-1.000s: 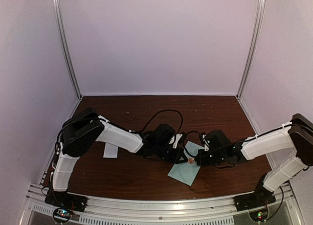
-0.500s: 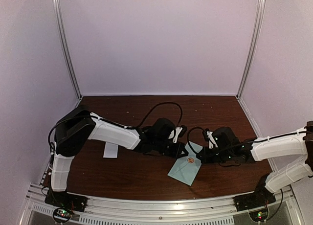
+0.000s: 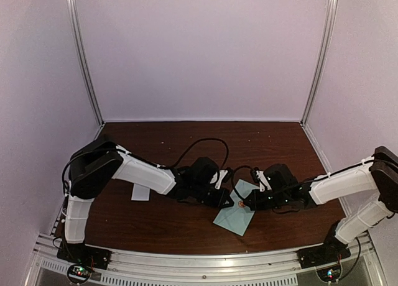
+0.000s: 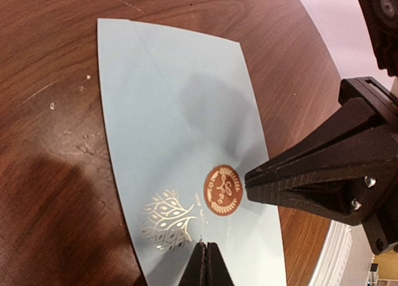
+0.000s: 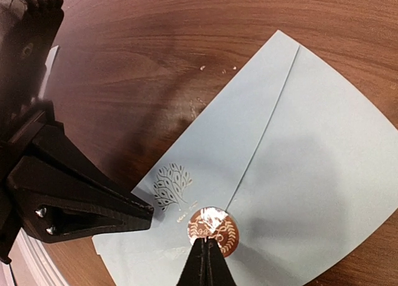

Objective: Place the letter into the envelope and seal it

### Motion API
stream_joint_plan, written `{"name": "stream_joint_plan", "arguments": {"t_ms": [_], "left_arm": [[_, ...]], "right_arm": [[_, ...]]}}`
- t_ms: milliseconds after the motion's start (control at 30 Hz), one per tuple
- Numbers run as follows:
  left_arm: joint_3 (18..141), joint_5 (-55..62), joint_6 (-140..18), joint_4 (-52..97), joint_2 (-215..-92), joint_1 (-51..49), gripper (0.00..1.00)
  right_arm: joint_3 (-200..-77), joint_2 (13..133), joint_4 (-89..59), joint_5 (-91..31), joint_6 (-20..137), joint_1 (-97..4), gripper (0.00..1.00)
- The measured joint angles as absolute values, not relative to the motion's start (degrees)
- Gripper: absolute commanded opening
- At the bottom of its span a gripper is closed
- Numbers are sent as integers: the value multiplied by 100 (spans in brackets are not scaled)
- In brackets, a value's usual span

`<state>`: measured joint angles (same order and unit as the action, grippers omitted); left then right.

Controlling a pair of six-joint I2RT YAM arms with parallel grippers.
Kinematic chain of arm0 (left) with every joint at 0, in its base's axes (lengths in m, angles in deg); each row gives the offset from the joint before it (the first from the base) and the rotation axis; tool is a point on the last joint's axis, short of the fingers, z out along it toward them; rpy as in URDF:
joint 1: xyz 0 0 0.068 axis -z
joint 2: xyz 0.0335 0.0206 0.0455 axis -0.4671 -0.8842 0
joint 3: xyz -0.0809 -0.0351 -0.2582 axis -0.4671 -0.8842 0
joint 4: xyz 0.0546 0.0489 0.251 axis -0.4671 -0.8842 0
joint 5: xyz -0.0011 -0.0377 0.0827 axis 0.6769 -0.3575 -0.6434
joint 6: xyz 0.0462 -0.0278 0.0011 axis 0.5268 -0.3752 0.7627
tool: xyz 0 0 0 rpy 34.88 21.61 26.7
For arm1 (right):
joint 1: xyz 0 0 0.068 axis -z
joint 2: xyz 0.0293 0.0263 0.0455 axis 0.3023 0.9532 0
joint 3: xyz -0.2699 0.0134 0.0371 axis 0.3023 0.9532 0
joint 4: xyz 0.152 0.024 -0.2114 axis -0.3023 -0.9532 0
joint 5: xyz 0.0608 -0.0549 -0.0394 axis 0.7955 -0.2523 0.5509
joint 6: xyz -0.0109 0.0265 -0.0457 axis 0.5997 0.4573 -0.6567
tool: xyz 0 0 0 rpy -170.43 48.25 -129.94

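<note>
The pale teal-blue envelope (image 3: pixel 234 216) lies flat on the brown table with its pointed flap folded down. A round brown seal sticker (image 4: pixel 222 188) sits on the flap's tip. My left gripper (image 4: pixel 207 245) is shut and empty, its tip touching the envelope (image 4: pixel 174 112) beside a gold tree print (image 4: pixel 165 214). My right gripper (image 5: pixel 205 242) is shut, its tip on the seal (image 5: pixel 219 224) of the envelope (image 5: pixel 311 174). In the top view the left gripper (image 3: pixel 226 202) and right gripper (image 3: pixel 245 205) face each other with a gap between their tips over the envelope. No letter shows.
A small white sticker strip (image 3: pixel 141 191) lies on the table under the left arm. White walls enclose the table on three sides. A metal rail (image 3: pixel 199 261) runs along the near edge.
Half a second ago the two grippers had drawn apart, the right one pulled to the right. Now the right one is back at the seal on the envelope.
</note>
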<state>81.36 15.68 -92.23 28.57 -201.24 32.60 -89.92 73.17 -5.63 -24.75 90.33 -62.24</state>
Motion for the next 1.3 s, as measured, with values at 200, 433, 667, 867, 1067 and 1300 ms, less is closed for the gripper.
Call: {"name": "stream_joint_plan", "arguments": {"t_ms": [200, 433, 667, 867, 1067, 1300], "left_arm": [[8048, 1641, -9219, 2962, -20225, 3258, 0], [7987, 1654, -9219, 3080, -20227, 3258, 0], [7987, 1654, -9215, 3080, -20227, 3258, 0], [7987, 1651, -9210, 3080, -20227, 3258, 0], [7987, 1651, -9208, 3078, -20227, 3258, 0], [7987, 1651, -9208, 3078, -20227, 3258, 0]], "right_arm": [[-8994, 7627, -377, -2433, 9031, -6224, 0], [-9001, 7855, -89, -2276, 9026, -6224, 0], [-9020, 8012, 169, -2171, 9031, -6231, 0], [-9005, 8008, 182, -2164, 9040, -6266, 0], [-8913, 7911, 189, -2167, 9066, -6325, 0], [-8946, 7824, -65, -2379, 9144, -6338, 0]]}}
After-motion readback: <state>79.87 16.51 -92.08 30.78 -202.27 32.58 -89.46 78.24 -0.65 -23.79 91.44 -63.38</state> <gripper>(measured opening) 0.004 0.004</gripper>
